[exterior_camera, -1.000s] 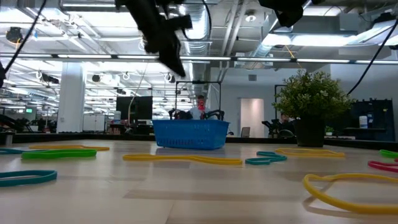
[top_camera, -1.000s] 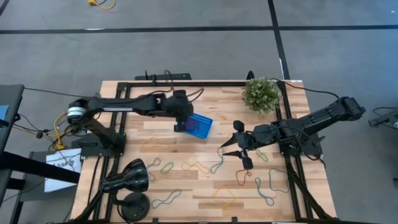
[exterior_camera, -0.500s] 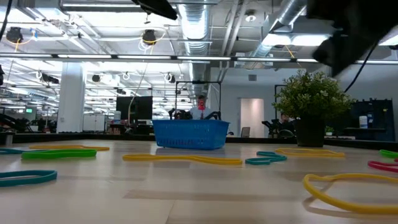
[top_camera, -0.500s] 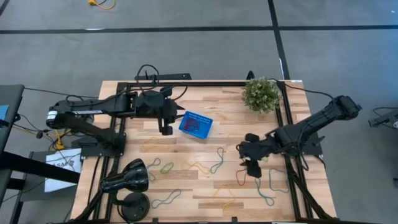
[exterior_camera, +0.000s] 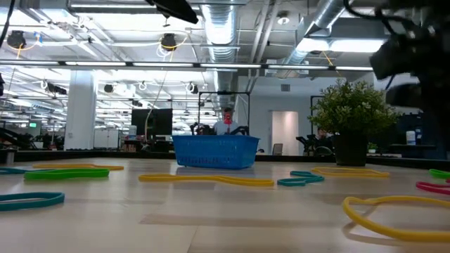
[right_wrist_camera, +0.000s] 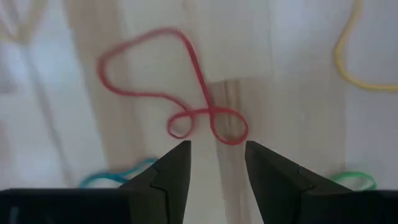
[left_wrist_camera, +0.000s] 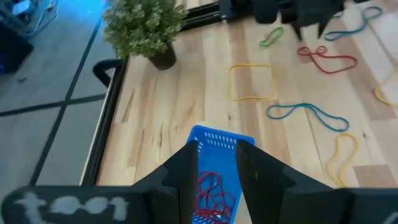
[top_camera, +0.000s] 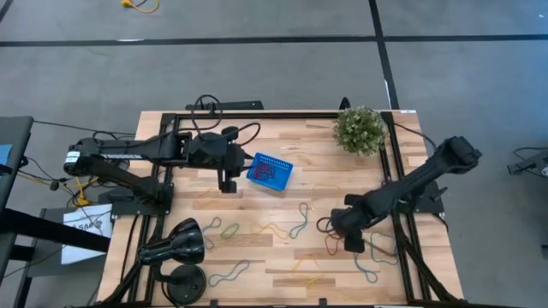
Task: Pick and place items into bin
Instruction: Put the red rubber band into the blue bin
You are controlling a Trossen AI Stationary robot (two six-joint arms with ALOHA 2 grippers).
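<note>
The blue mesh bin (top_camera: 270, 171) (exterior_camera: 214, 151) stands on the table's far half with red loops (left_wrist_camera: 208, 193) inside. My left gripper (top_camera: 227, 180) (left_wrist_camera: 216, 158) hovers open just left of the bin and holds nothing. My right gripper (top_camera: 349, 238) (right_wrist_camera: 216, 152) is open, pointing down above a red loop (right_wrist_camera: 207, 114) (top_camera: 330, 246) that lies flat on the wood; its fingers are clear of the loop. More loops lie flat on the near half: green (top_camera: 229, 229), yellow (top_camera: 274, 231), teal (top_camera: 300, 224), blue (top_camera: 368, 269).
A potted plant (top_camera: 360, 128) stands at the far right corner. A black lamp (top_camera: 171, 248) sits at the near left. Other loops lie near the front edge, among them teal (top_camera: 227, 275) and yellow (top_camera: 312, 278). Bare wood shows between the bin and the plant.
My left gripper drew back from above the bin toward the table's left. My right gripper travelled toward the near edge and came down over the red loop. No loop has moved.
</note>
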